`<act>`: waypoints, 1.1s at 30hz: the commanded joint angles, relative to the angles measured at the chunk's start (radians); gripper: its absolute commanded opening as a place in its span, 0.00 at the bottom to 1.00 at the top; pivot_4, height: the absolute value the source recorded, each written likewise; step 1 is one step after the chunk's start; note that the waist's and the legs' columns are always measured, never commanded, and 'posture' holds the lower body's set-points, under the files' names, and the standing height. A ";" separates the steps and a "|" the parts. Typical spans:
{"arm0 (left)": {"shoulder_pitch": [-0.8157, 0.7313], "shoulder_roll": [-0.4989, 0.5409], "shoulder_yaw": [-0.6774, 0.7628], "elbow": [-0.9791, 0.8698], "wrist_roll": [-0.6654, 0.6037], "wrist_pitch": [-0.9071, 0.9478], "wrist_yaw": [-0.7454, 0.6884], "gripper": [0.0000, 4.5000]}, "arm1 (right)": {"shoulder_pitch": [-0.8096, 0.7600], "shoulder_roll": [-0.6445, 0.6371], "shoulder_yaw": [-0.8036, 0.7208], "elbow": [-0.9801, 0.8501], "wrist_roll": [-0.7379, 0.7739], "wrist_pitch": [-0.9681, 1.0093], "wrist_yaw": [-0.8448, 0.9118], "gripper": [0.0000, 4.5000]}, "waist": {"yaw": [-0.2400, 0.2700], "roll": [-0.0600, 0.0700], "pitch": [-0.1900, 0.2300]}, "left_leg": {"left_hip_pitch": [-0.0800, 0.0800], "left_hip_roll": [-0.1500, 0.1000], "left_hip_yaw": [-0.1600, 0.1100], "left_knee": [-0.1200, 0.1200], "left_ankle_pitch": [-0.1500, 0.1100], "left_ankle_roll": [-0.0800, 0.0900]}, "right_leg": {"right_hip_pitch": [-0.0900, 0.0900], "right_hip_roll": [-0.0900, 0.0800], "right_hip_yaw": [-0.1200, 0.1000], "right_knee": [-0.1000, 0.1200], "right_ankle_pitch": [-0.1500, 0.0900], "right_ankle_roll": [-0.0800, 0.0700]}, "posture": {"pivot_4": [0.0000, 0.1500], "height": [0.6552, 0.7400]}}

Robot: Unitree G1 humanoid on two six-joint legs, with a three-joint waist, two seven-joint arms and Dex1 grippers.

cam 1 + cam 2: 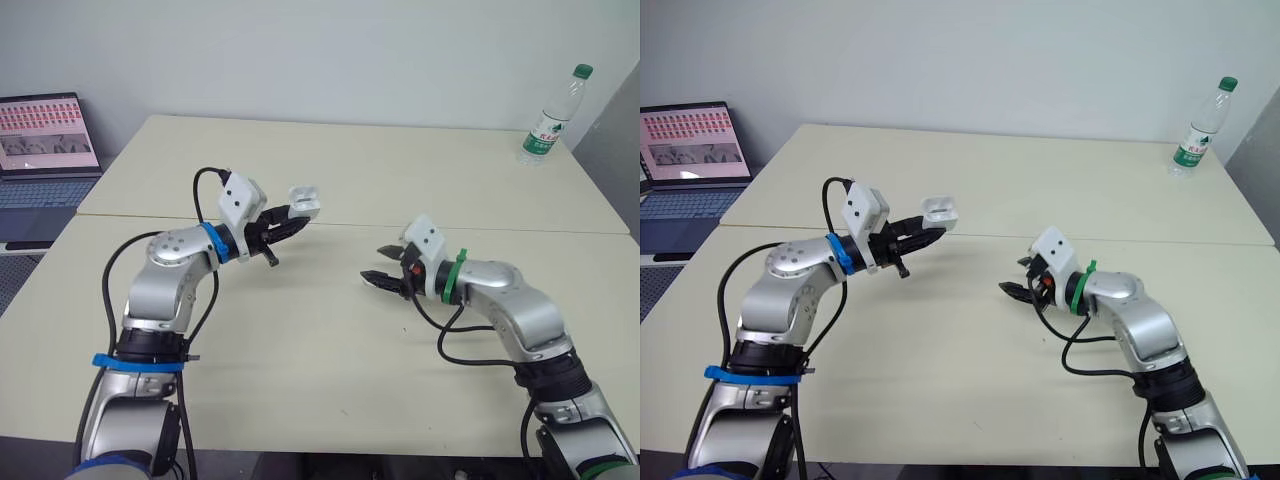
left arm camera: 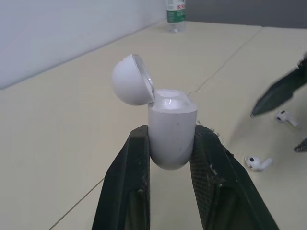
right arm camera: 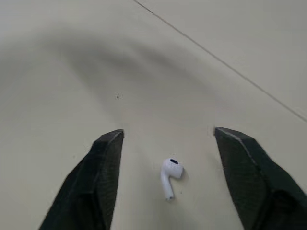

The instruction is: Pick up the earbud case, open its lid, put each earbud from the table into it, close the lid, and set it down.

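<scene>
Open earbud case [image 2: 171, 129]; far bottle [image 1: 550, 118], green label illegible.

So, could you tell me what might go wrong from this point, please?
The earbud lies small and flat between the wide-open right fingers; closing could flick it away. The left fingers pinch only the rounded lower part of the open earbud case, so pressing an earbud in might twist it loose.

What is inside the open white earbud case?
The small white plastic earbud case shows two glossy wells at its mouth, no earbud visible in them; two white earbuds lie on the beige table. The wells' depths are hidden.
</scene>
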 commanded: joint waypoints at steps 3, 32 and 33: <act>0.069 -0.002 0.044 -0.137 -0.014 0.012 0.094 0.17 | 0.026 0.016 0.061 0.054 -0.085 -0.108 -0.035 0.21 | 0.002 0.000 0.000 | 0.000 0.000 0.000 0.000 0.000 0.000 | 0.001 0.000 0.000 0.000 0.000 0.000 | 1.00 1.00; 0.117 0.033 0.061 -0.205 -0.040 0.033 0.154 0.17 | 0.010 0.110 0.014 0.074 -0.140 -0.031 -0.156 0.66 | 0.003 0.000 0.000 | 0.000 -0.001 0.000 0.000 0.000 0.000 | 0.001 0.000 0.000 -0.001 0.000 0.000 | 1.00 1.00; 0.116 0.033 0.061 -0.204 -0.040 0.032 0.153 0.17 | 0.010 0.111 0.015 0.073 -0.141 -0.023 -0.160 0.66 | 0.003 0.000 0.000 | 0.000 -0.001 0.000 0.000 0.000 0.000 | 0.001 0.000 0.000 -0.001 0.000 0.000 | 1.00 1.00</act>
